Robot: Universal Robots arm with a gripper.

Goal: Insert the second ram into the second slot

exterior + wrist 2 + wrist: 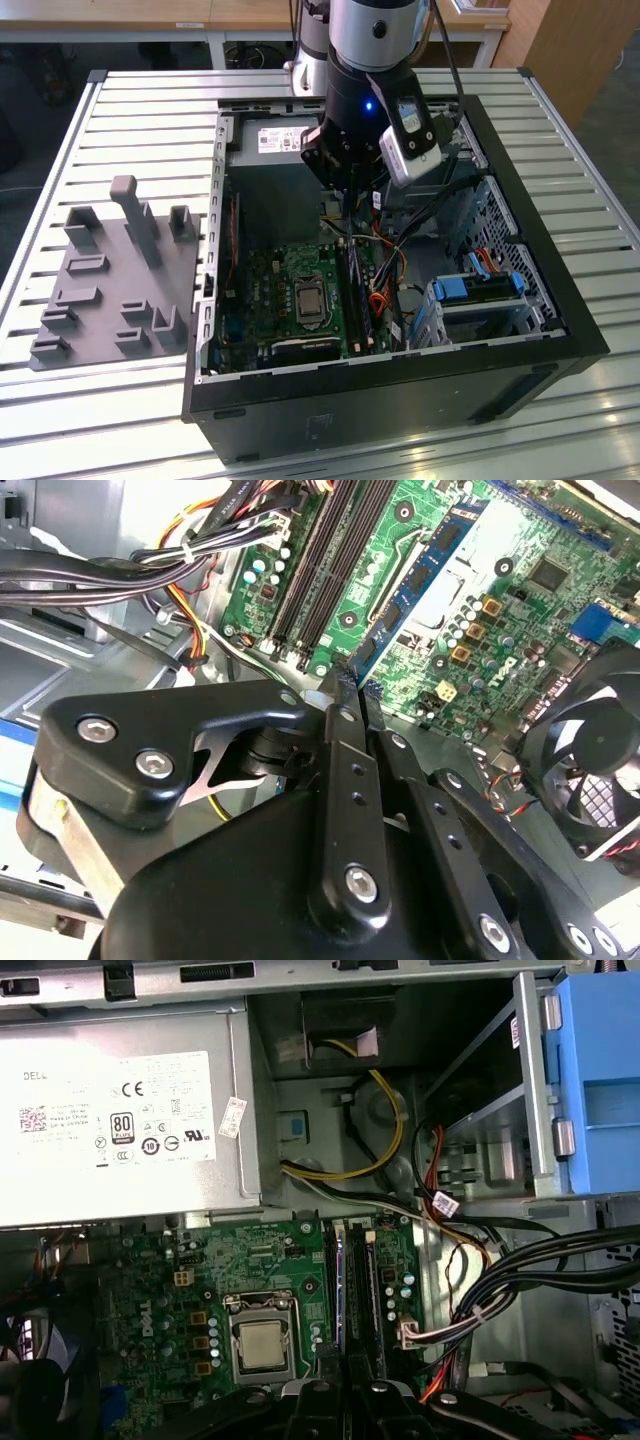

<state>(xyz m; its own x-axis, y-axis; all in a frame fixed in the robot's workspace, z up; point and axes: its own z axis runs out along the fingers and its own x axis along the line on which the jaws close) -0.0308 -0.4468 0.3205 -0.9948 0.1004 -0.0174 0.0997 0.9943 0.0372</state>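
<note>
My gripper [352, 192] hangs inside the open computer case [560, 300], above the motherboard [270, 290]. In the second wrist view its black fingers [340, 770] are shut on a thin blue ram stick [420, 575] with dark chips, which juts out over the green board. The long black memory slots [320, 560] run parallel to it, just to one side. In the first wrist view the fingers [320, 1400] sit in line with those slots [365, 1290], beside the processor socket [262, 1345]. I cannot tell whether the stick touches a slot.
A grey fixture plate [110, 270] with upright pegs lies on the slatted table at the exterior view's left. Inside the case are the power supply [120, 1130], bundled cables [480, 1280], light-blue drive-bay clips [480, 290] and a fan [600, 770].
</note>
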